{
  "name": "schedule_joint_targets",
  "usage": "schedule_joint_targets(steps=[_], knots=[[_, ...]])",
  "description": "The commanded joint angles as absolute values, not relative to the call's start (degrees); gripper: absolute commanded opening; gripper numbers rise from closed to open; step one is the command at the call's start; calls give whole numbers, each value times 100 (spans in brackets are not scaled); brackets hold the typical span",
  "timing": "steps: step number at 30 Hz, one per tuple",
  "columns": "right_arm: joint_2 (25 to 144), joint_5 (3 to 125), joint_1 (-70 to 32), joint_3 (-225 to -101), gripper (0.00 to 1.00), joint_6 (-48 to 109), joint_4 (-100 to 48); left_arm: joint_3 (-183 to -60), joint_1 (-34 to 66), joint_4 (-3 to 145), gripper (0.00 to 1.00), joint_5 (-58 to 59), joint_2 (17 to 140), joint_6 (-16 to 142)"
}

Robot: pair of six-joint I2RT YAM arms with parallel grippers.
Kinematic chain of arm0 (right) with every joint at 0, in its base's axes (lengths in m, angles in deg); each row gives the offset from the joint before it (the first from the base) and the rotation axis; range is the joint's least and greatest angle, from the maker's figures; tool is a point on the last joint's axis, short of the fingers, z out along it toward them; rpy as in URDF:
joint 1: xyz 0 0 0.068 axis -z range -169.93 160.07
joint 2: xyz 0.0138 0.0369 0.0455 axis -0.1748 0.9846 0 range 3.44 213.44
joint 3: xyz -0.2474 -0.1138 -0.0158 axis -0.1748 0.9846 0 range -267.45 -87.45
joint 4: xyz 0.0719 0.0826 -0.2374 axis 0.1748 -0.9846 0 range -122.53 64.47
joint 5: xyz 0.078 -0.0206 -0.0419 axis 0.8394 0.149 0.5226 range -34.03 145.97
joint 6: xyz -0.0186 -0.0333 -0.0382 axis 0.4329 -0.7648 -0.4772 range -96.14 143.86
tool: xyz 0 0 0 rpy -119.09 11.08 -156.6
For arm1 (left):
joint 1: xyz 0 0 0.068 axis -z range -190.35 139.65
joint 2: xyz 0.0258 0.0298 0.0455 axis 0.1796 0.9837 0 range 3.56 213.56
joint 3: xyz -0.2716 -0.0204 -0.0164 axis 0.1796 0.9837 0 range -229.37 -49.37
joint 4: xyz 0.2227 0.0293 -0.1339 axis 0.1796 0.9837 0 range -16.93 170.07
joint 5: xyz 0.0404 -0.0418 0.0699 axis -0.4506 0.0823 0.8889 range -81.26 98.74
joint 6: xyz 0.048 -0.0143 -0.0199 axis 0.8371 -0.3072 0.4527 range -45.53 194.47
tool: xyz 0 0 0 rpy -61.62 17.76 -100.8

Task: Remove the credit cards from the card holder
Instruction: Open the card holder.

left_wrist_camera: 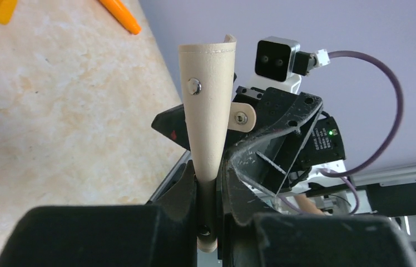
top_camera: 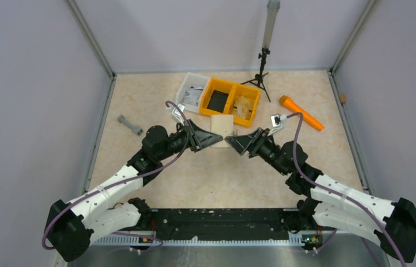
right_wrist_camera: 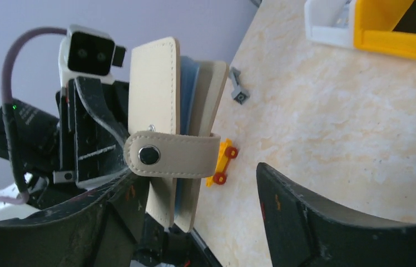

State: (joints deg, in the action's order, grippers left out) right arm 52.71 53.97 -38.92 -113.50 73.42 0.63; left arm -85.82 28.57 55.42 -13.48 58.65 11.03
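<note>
The card holder [top_camera: 222, 123] is a thin beige wallet held above the table's middle. My left gripper [top_camera: 214, 139] is shut on its lower edge; in the left wrist view the card holder [left_wrist_camera: 208, 105] rises from between the left gripper's [left_wrist_camera: 212, 169] jaws. Its snap strap [left_wrist_camera: 243, 117] is fastened across the covers. My right gripper [top_camera: 233, 139] faces it, open. In the right wrist view the card holder [right_wrist_camera: 156, 89] stands edge-on by the left finger [right_wrist_camera: 92, 219] of the right gripper [right_wrist_camera: 197, 186], with the strap [right_wrist_camera: 178, 156] across it. A blue-grey layer [right_wrist_camera: 189, 94] shows between the covers; no separate credit cards can be told apart.
A yellow bin [top_camera: 248, 99] and a white bin [top_camera: 186, 88] stand behind the holder. An orange tool [top_camera: 301, 113] lies at the right and a grey piece [top_camera: 130, 124] at the left. A tripod [top_camera: 261, 69] stands at the back. A small yellow toy [right_wrist_camera: 222, 162] lies on the table.
</note>
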Motion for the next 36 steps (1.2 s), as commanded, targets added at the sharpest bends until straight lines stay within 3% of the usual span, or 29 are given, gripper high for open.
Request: schedule_joint_targets(steps=[1,9,12,16,20,27,36], knots=[[4988,4301,-3889,-11397,63,7891,413,-8500,2839,4390,0,-1664,5883,659],[4506,3807,-3889,-10745,32,8237,913,-8391,2833,4167,0,-1614,5807,556],[4706,4028,-3889,-10897,33,8232,886,-8373,2834,3994,0,-1685,5881,475],[4934,4307,-3891,-11029,48,8224,1068,-8370,2835,3835,0,-1780,5942,418],[4980,4411,-3893,-11030,56,8365,1270,-8365,2838,3811,0,-1794,5914,415],[5009,4650,-3889,-10946,35,8701,1838,-8352,2840,3614,0,-1943,6040,372],[5031,4835,-3890,-11036,34,8790,1939,-8284,2833,3377,0,-1976,6098,323]])
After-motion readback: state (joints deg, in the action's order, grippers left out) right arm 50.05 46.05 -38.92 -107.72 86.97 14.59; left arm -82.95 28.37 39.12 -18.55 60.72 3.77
